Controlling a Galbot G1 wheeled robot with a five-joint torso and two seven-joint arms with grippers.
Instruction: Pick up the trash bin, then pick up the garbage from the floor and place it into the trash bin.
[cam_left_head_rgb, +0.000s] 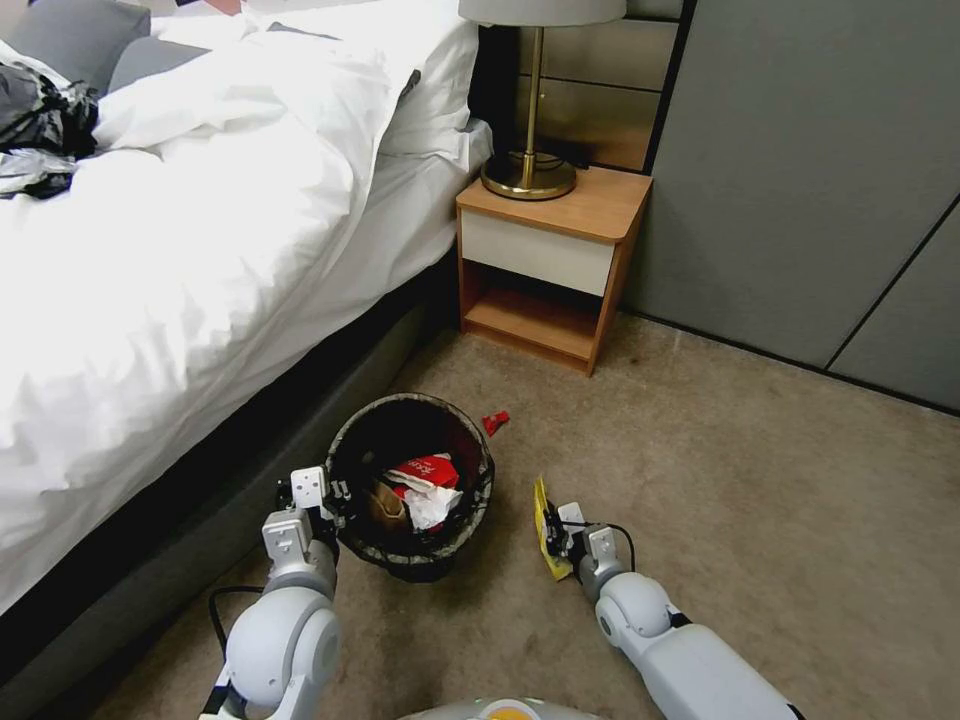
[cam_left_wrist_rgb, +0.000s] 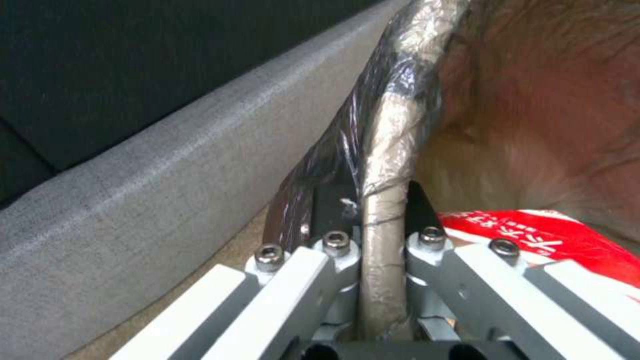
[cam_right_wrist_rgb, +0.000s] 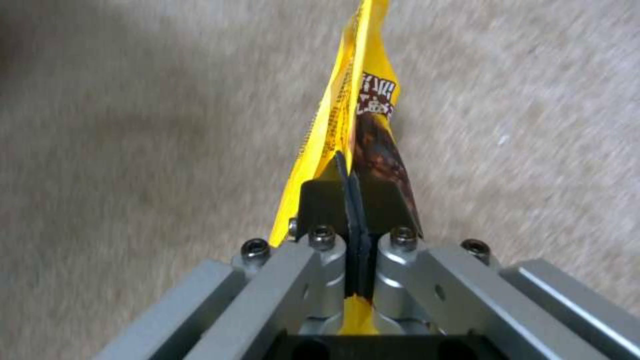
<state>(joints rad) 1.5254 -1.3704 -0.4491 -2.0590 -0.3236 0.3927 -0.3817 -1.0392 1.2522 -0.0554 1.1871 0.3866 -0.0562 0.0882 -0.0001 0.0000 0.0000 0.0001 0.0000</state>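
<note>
The trash bin (cam_left_head_rgb: 412, 485), round with a dark bag liner over its rim, is beside the bed. My left gripper (cam_left_head_rgb: 335, 497) is shut on its near-left rim (cam_left_wrist_rgb: 387, 150), one finger inside and one outside. Inside lie a red-and-white wrapper (cam_left_head_rgb: 428, 470) (cam_left_wrist_rgb: 547, 240), white tissue (cam_left_head_rgb: 433, 505) and a brown paper piece (cam_left_head_rgb: 385, 503). To the right of the bin, my right gripper (cam_left_head_rgb: 550, 533) is shut on a yellow foil wrapper (cam_left_head_rgb: 544, 528) (cam_right_wrist_rgb: 357, 115), held upright over the carpet. A tiny red scrap (cam_left_head_rgb: 495, 422) lies on the floor just beyond the bin.
The bed (cam_left_head_rgb: 200, 250) with white bedding runs along the left, its grey frame (cam_left_wrist_rgb: 167, 165) close to the bin. A wooden nightstand (cam_left_head_rgb: 550, 265) with a brass lamp (cam_left_head_rgb: 530, 150) stands ahead. A grey wall panel (cam_left_head_rgb: 820, 180) is at the right. Carpet (cam_left_head_rgb: 760, 520) lies open to the right.
</note>
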